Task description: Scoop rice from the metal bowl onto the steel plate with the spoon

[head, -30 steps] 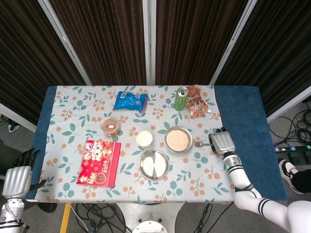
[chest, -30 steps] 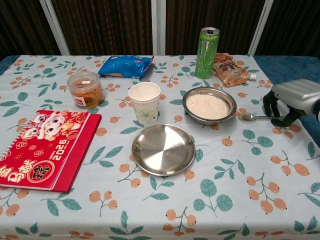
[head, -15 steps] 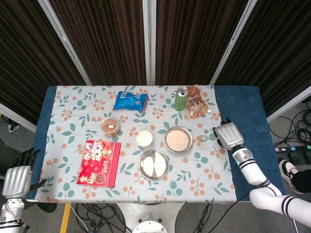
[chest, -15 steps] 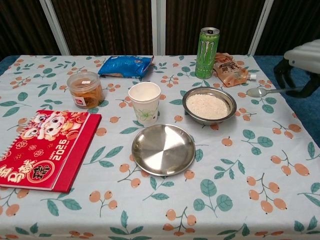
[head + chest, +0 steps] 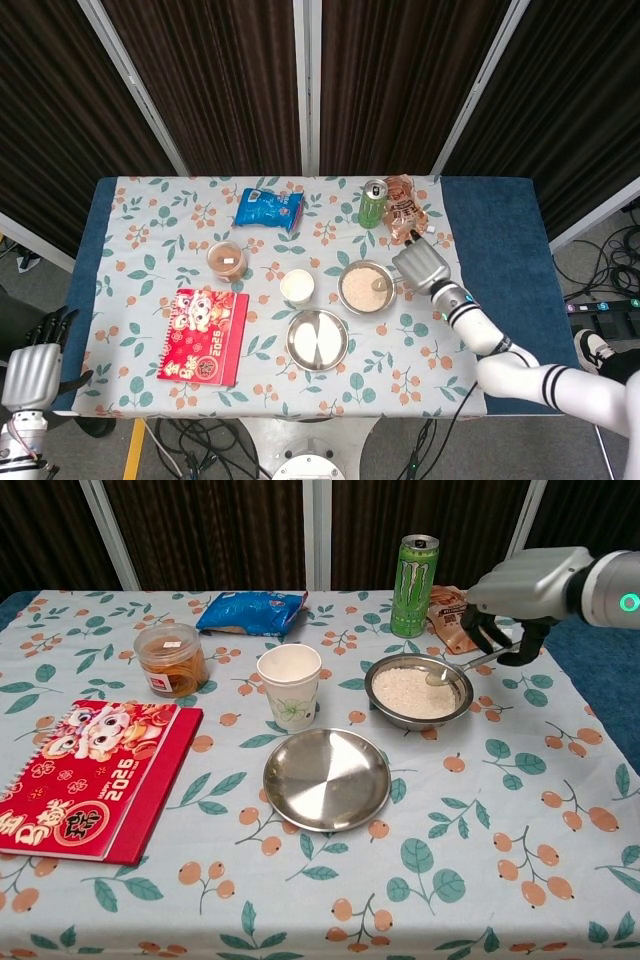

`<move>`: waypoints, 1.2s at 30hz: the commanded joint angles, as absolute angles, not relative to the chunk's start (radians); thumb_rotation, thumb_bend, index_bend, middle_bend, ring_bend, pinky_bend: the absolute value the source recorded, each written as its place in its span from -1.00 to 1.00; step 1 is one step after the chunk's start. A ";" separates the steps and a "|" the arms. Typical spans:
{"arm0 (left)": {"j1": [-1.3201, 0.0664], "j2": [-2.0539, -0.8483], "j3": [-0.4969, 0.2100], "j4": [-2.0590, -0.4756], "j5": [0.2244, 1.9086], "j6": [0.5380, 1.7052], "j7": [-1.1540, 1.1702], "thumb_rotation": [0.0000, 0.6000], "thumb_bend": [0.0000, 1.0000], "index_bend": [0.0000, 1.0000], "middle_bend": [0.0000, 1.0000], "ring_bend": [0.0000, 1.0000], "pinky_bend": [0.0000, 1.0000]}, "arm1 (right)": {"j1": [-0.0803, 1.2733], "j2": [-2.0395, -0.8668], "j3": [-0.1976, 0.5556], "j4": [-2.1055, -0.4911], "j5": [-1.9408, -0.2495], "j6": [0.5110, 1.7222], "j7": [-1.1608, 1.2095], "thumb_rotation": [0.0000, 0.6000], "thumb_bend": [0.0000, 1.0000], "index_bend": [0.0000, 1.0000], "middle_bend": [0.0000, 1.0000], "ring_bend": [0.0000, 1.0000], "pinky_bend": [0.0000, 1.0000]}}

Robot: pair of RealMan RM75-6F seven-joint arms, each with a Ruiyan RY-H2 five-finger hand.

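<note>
Floral tablecloth (image 5: 480, 810) fills the frame; right hand (image 5: 520, 590), upper right, pinches the spoon (image 5: 452, 670), bowl end over the rice-filled metal bowl (image 5: 418, 691); steel plate (image 5: 326, 778) sits empty at centre; left hand (image 5: 28, 368), lower left, fingers apart.

On the floral tablecloth (image 5: 480, 880) we saw a red 2026 notebook (image 5: 85, 775) at eight o'clock, an amber lidded jar (image 5: 171, 659) at ten, a white paper cup (image 5: 290, 685) near centre, and a blue snack bag (image 5: 250, 611), green can (image 5: 414, 572) and tan pouch (image 5: 455, 617) toward twelve and one.
</note>
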State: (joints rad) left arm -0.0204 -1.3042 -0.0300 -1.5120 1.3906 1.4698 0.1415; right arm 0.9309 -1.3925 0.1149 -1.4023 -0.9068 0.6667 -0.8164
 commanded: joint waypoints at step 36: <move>-0.022 -1.296 -0.036 -1.530 1.406 1.479 0.163 1.00 -0.85 -0.64 -0.61 -0.76 -0.56 | 0.954 -1.366 0.033 -1.451 -0.920 0.856 -0.655 1.00 -0.33 0.29 0.21 -0.41 -0.78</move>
